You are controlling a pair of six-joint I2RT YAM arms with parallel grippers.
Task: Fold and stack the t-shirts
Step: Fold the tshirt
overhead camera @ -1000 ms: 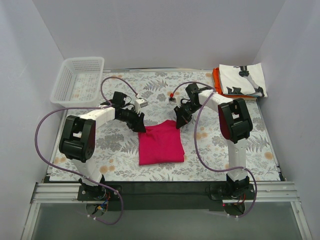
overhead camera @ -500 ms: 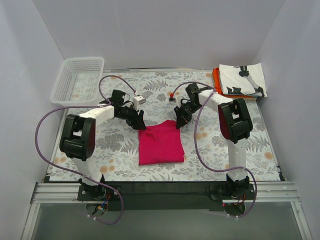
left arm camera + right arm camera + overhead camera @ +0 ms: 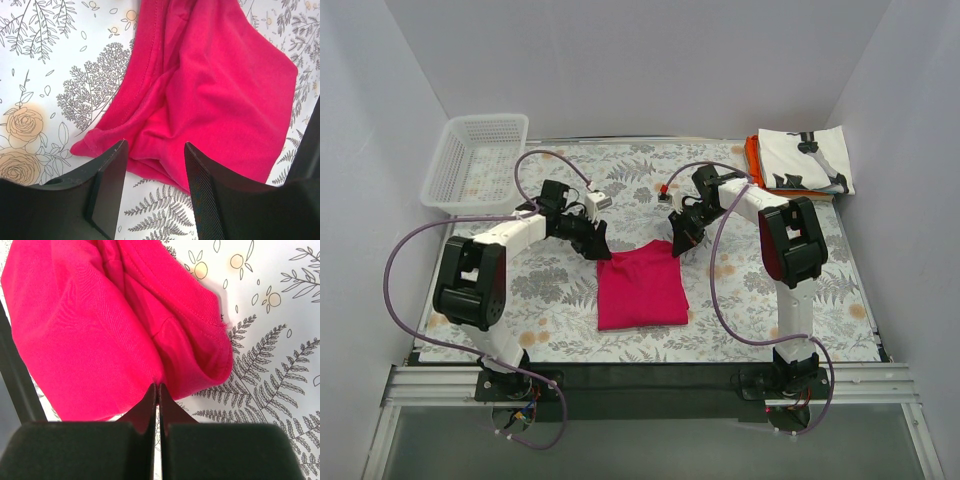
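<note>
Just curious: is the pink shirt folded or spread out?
Folded: the pink shirt lies as a compact rectangle, layers doubled at its corners.

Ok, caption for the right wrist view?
Right hand pinched shut on an edge of the crimson-pink cloth t-shirt on the floral tabletop.

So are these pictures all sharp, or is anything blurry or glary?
Top external: even, soft light, faint shadows, no glare, all sharp. Left wrist: the pink t-shirt is crisp, while the left gripper's fingers look slightly soft up close. Right wrist: the stitching shows clearly, but the right gripper's fingers blur at the bottom edge.
</note>
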